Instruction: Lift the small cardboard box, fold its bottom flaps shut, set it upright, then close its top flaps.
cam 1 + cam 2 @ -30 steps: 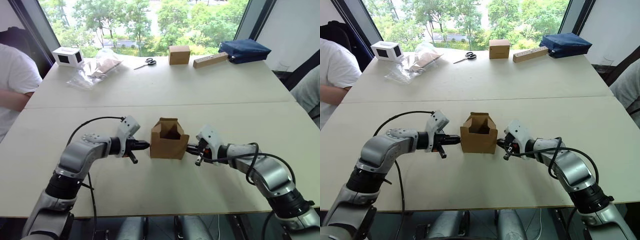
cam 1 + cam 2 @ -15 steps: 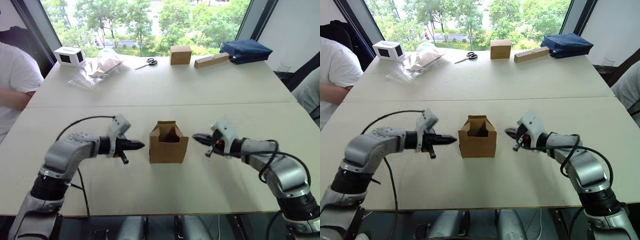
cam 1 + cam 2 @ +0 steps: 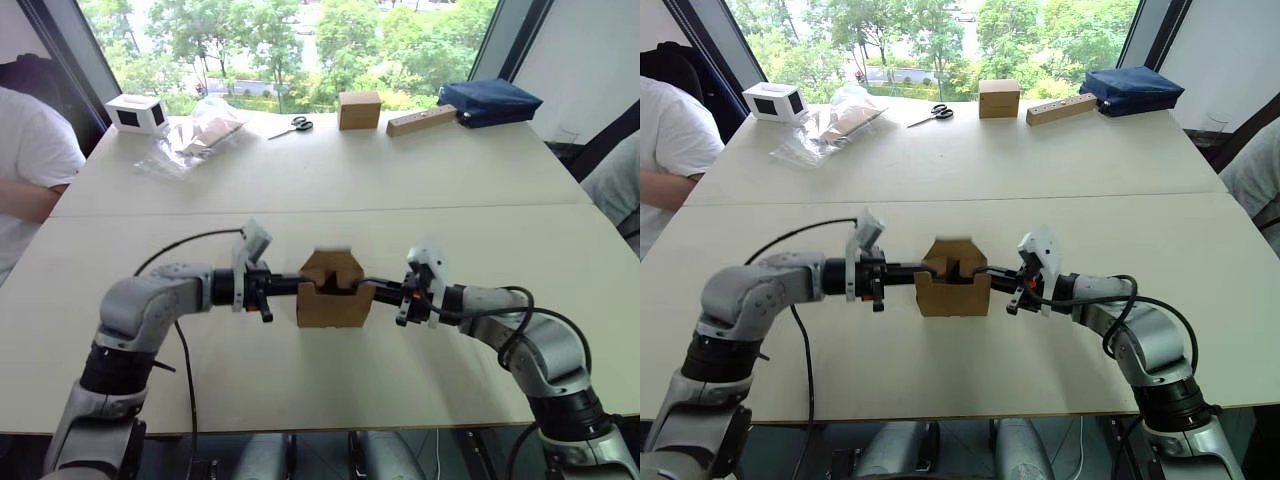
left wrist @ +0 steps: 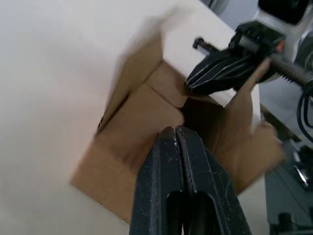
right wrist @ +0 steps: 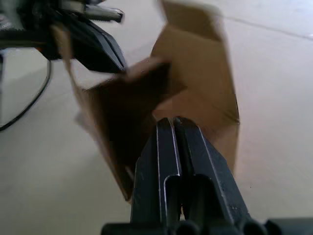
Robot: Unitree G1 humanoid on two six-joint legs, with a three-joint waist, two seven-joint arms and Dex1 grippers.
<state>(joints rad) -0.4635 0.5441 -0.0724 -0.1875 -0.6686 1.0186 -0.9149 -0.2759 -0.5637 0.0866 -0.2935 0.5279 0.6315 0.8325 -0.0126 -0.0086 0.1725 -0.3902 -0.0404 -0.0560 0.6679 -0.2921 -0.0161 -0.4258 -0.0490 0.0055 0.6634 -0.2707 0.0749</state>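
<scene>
Brown cardboard, the small cardboard box [image 3: 330, 295] stands upright mid-table [image 3: 330, 180], its bottom apparently folded, while the left gripper [image 4: 176, 131] and right gripper [image 5: 173, 121], both pinched closed and empty, press the side top flaps inward, leaving closure unfinished.

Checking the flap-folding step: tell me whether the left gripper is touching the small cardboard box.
Touching. In the left wrist view the shut left gripper presses its tips onto a top flap of the small cardboard box, no gap showing; the left eye view agrees.
</scene>
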